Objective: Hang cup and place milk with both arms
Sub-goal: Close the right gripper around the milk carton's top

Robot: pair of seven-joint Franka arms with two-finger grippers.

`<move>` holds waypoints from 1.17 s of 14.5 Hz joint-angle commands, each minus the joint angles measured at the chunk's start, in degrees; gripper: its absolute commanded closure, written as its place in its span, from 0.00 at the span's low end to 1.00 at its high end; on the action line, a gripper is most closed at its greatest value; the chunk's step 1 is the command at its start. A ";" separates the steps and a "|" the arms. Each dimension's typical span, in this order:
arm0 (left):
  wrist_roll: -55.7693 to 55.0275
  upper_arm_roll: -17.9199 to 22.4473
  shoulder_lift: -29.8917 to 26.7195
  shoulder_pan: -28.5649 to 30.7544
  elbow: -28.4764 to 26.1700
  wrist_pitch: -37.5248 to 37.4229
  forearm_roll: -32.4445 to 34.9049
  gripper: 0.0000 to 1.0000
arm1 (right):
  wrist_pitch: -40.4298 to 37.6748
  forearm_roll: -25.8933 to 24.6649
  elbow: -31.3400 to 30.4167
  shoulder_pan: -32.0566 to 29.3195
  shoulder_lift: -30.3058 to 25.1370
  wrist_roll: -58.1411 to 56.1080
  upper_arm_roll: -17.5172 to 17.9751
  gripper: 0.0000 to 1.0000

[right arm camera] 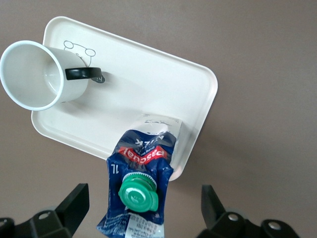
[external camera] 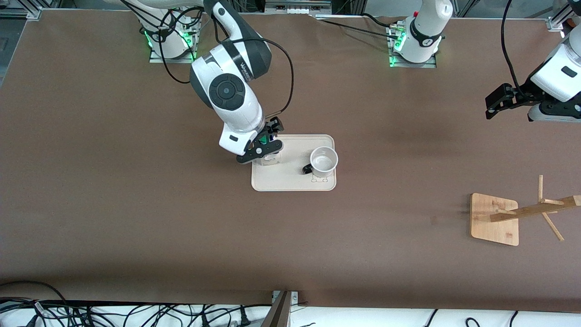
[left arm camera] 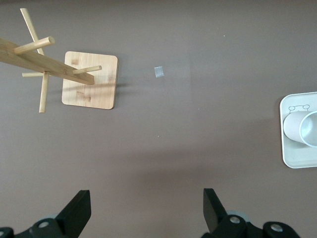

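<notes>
The milk, a blue and white carton with a green cap, stands on the cream tray at the corner toward the right arm's end. My right gripper is open just over it, one finger on each side of the carton's top, neither touching. In the front view this gripper hides most of the milk. The white cup stands upright on the tray, its black handle toward the milk. My left gripper is open and empty, waiting over bare table near the left arm's end.
A wooden mug rack with pegs stands near the left arm's end, nearer the front camera than the tray; it also shows in the left wrist view. A small grey patch lies on the table beside it.
</notes>
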 commanded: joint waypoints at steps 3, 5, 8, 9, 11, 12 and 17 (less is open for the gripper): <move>0.11 -0.20 0.86 0.30 1.66 -1.32 0.04 0.00 | 0.59 0.94 0.61 0.39 1.00 -0.08 -0.19 0.00; 0.11 -0.20 0.86 0.30 1.66 -1.40 0.13 0.00 | 0.76 0.94 0.52 0.39 1.61 0.00 -0.19 0.00; 0.11 -0.20 0.86 0.30 1.66 -1.41 0.13 0.00 | 1.99 1.03 0.17 0.39 2.58 0.00 -0.10 0.00; 0.11 -0.20 0.86 0.30 1.66 -1.41 0.13 0.00 | 2.17 1.03 0.17 0.39 2.84 0.00 -0.19 0.00; 0.11 -0.20 0.86 0.30 1.66 -1.32 0.04 0.00 | 2.26 1.03 0.08 0.39 3.20 -0.08 -0.19 0.00; 0.11 -0.20 0.86 0.30 1.66 -1.40 0.13 0.00 | 2.26 1.03 0.08 0.39 3.37 -0.08 -0.19 0.00; 0.11 -0.20 0.86 0.30 1.66 -1.32 0.13 0.00 | 2.35 1.11 0.08 0.39 3.28 0.09 -0.19 0.00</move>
